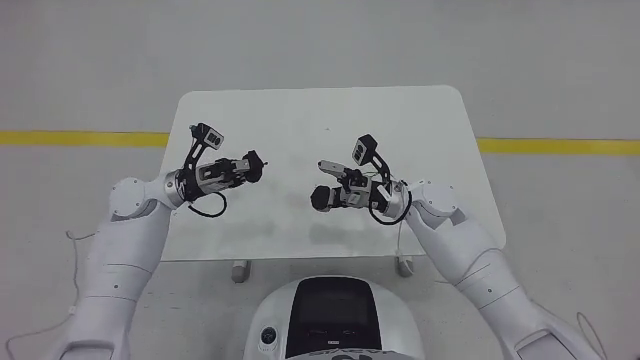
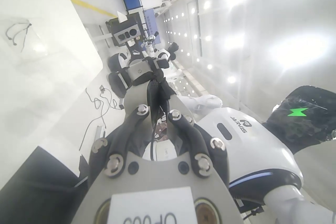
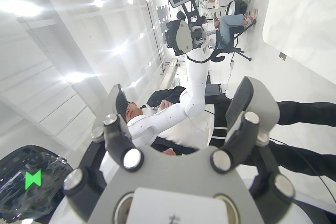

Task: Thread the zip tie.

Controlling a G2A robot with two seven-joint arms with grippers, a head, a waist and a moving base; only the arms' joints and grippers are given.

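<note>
Pre-pick: right gripper (image 3: 182,91) spread wide, empty; left gripper (image 2: 157,79) pinched closed; both over table (image 1: 400,120). Next: turn and narrow right gripper, still facing left gripper.

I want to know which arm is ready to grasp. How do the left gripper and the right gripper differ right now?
The left gripper has its fingers shut together to a point, while the right gripper has its fingers spread wide. The right gripper plainly holds nothing between its fingers. Whether the left gripper pinches anything I cannot tell. Both hang above the white table, pointing toward each other across a gap.
</note>
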